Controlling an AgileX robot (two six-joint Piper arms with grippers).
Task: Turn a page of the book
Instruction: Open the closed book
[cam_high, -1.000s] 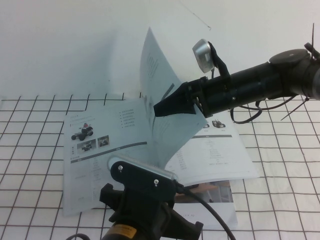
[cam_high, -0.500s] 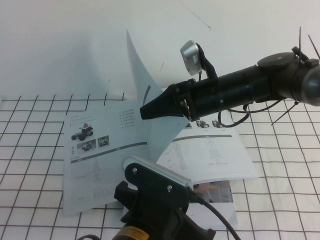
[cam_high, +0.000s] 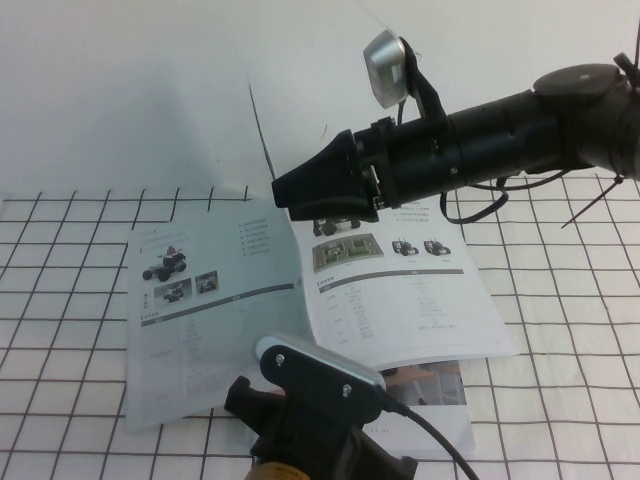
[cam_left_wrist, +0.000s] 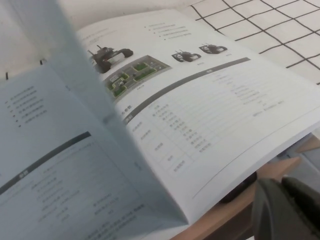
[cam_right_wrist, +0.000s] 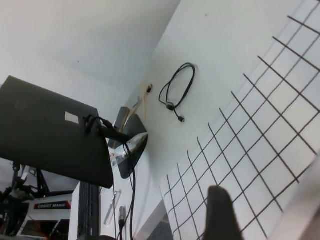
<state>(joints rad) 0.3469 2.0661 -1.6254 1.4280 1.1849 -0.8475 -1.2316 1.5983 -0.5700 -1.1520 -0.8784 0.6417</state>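
Overhead, right gripper (cam_high: 285, 192) above book (cam_high: 420, 310); left gripper (cam_high: 320, 440) nearside.

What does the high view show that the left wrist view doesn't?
Only the high view: the right gripper above the spine, open by the page that stands nearly upright, the left gripper low at the near edge, and the whole book on the gridded table. Only the left wrist view: the right-hand leaf's print close up. Both show the open book and the raised page.
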